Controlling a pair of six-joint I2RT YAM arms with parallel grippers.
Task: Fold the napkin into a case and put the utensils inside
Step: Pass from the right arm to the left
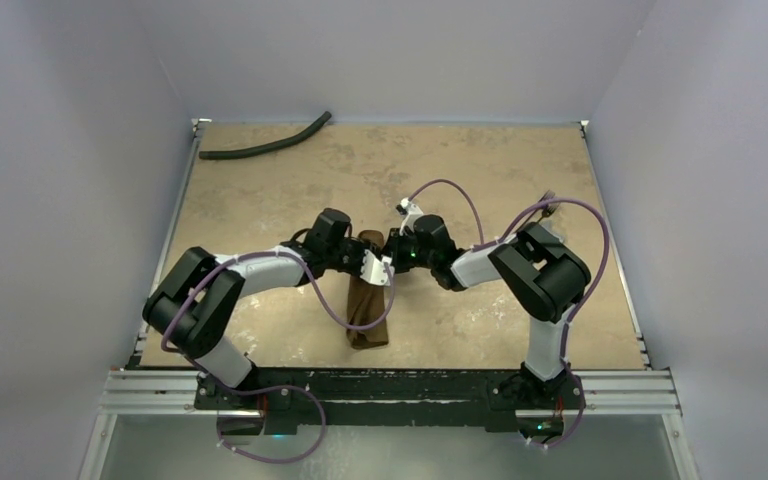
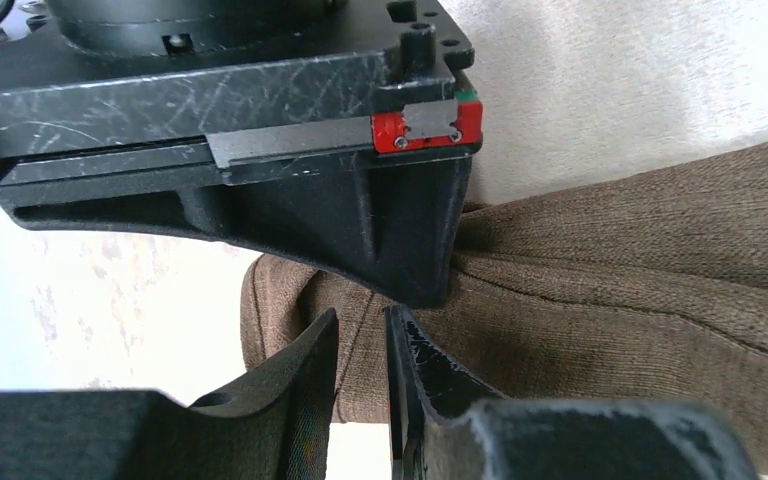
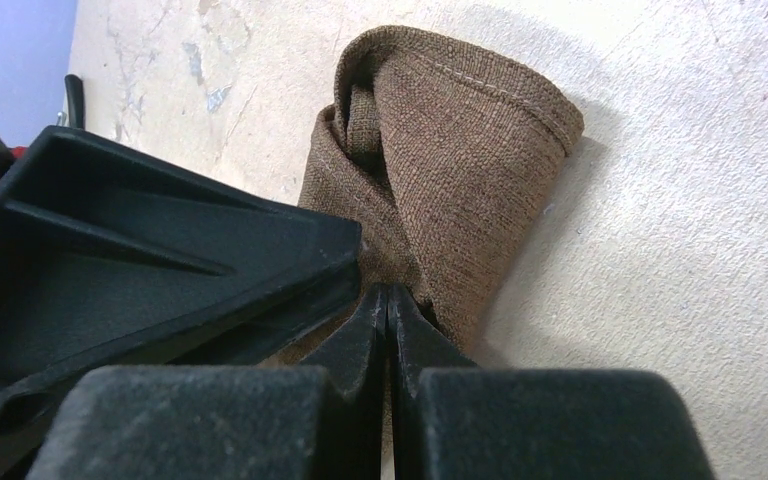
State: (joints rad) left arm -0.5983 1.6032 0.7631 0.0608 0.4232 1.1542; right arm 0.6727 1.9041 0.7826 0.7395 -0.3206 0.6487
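Observation:
The brown napkin lies folded into a long narrow strip in the middle of the table, running from near to far. Both grippers meet over its far half. My left gripper comes in from the left. In the left wrist view its fingers stand a narrow gap apart, with the napkin just beyond the tips and nothing between them. My right gripper is shut, its tips pressed against the bunched napkin, where the creases run together. The utensils are partly hidden by my right arm.
A long black curved hose lies at the far left corner. Purple cables loop above both arms. The right gripper's black body fills the upper left wrist view. Metal rails run along the table's near edge.

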